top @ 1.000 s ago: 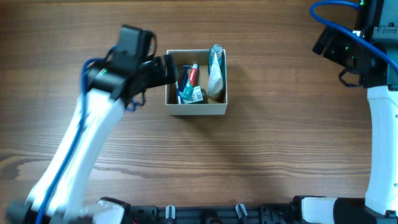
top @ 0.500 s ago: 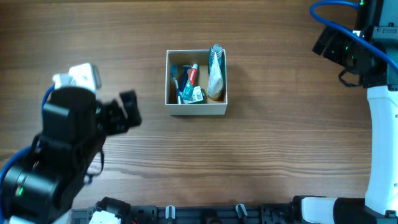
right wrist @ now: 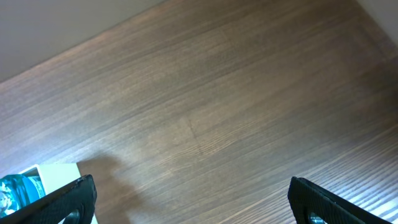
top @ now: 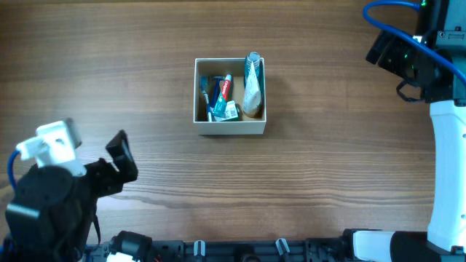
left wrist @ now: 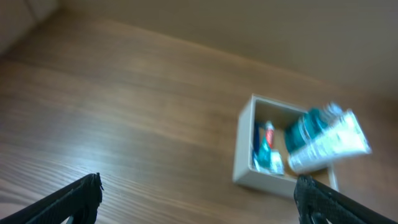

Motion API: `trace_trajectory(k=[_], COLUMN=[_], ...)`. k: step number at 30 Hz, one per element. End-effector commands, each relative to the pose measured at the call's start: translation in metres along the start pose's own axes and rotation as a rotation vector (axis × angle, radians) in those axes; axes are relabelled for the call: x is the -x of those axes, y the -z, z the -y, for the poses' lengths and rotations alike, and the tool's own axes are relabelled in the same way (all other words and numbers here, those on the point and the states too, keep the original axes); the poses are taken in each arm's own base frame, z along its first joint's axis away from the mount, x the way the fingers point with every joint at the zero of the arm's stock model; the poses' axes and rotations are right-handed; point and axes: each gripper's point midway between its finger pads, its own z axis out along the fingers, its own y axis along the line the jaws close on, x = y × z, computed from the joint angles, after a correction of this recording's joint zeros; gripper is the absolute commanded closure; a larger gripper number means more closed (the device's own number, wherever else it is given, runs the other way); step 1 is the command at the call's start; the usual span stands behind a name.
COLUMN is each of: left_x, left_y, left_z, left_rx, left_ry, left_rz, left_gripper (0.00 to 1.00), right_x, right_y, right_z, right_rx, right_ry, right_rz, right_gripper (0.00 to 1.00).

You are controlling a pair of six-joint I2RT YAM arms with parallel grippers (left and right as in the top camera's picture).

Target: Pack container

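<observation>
Well ahead of the left gripper [left wrist: 199, 204], whose fingers stand wide apart, sits the container [left wrist: 246, 163]; the right gripper [right wrist: 193, 204] is likewise spread.

Left wrist view blurred: items [left wrist: 268, 154] inside the container [left wrist: 244, 149] still recognizable. Right wrist view: container cut off at lower-left edge.

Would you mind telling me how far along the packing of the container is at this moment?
Done: the container holds a toothpaste tube, a teal bottle and other small items. In hand: nothing; the left gripper and right gripper are both open and empty, away from the box. Left: no loose toiletries show on the table, so it looks nearly or fully finished.
</observation>
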Motion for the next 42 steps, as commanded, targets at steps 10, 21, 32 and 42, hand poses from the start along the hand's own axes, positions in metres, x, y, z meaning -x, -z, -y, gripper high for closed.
trace_trajectory(k=[10, 21, 32, 42], left_x=[-0.124, -0.196, -0.198, -0.198], left_y=[-0.090, -0.142, -0.142, -0.142], left_z=[-0.033, -0.037, -0.037, -0.037], left_rx=[-0.039, -0.099, -0.101, -0.101], left_ry=[0.093, 0.099, 0.099, 0.099], left_rz=[0.068, 0.043, 0.051, 0.051], left_gripper=[0.00, 0.00, 0.00, 0.00], right_x=[0.002, 0.002, 0.002, 0.002], right_y=[-0.001, -0.001, -0.001, -0.001], right_z=[0.000, 0.000, 0.001, 0.000], right_rx=[-0.007, -0.007, -0.007, -0.007], right_ry=[-0.006, -0.006, -0.006, -0.006], right_rz=[0.003, 0.003, 0.003, 0.003], right_gripper=[0.00, 0.00, 0.00, 0.00])
